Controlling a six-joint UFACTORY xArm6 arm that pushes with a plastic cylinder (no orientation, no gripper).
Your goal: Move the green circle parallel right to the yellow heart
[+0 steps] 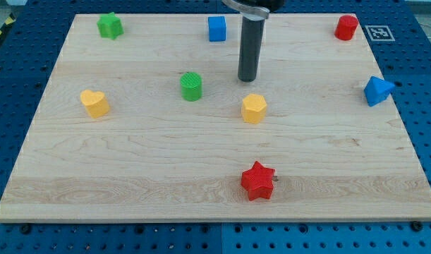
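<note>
The green circle [191, 86] stands on the wooden board left of centre. The yellow heart [94, 103] lies at the view's left, a little lower than the green circle. My tip [247, 78] rests on the board to the right of the green circle, with a gap between them, and just above the yellow hexagon [254, 109]. The rod rises straight up from the tip to the view's top edge.
A green star [110, 26] lies at top left, a blue cube [216, 29] at top centre, a red cylinder [346, 27] at top right. A blue triangle [377, 90] sits by the right edge. A red star [258, 181] lies at bottom centre.
</note>
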